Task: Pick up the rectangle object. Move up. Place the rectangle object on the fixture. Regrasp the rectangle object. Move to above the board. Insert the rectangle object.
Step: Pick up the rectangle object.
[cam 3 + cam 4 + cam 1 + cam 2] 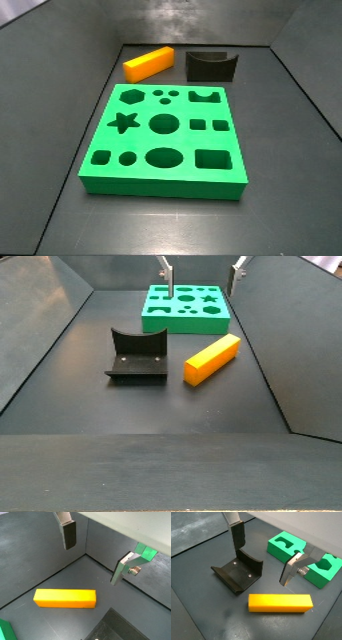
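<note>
In both wrist views the gripper (93, 554) hung open and empty above the rectangle object (65, 598), which lay flat on the floor. In both side views it sat beside the fixture (211, 65), near the board (167, 137). An off-centre descent could have knocked it askew.

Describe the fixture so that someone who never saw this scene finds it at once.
Start at the big green board full of shaped holes. Past its far short edge in a side view lie two things: the orange block and the fixture. It is the near-black one with a curved top. The gripper hangs above the orange block, fingers apart.
</note>
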Motion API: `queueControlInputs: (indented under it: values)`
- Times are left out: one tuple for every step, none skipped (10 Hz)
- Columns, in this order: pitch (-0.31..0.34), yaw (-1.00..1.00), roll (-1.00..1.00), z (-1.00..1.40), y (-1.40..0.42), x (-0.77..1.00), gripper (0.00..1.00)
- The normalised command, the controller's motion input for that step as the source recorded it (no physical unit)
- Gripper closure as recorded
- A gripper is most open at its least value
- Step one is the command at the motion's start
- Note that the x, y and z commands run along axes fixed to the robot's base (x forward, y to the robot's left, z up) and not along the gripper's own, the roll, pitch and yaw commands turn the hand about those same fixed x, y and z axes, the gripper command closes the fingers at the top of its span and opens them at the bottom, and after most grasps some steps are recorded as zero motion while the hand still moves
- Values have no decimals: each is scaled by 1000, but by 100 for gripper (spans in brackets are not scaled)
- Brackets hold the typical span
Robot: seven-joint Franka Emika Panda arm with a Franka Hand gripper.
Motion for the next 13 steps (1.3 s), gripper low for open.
queueControlInputs:
  values:
    - [100, 0, 81, -40, 0, 131, 0]
    - [0, 0, 0, 34, 0, 66, 0]
    - [-6, -1000, 80, -329, 0, 0, 0]
    - [0, -1000, 46, -363, 0, 0, 0]
    - [0, -1000, 33, -391, 0, 0, 0]
    - [0, -1000, 21, -466, 0, 0, 0]
    - [0, -1000, 0, -566, 0, 0, 0]
    - [-60, -1000, 0, -626, -86, 0, 0]
    - [-103, -949, 0, -643, -174, 0, 0]
    - [-154, -897, 0, -691, -246, 0, 0]
    - [-164, -843, 13, -720, -317, 0, 0]
    - [-149, -780, 1, -720, -389, -37, 0]
    - [-106, -723, 0, -746, -423, -63, 0]
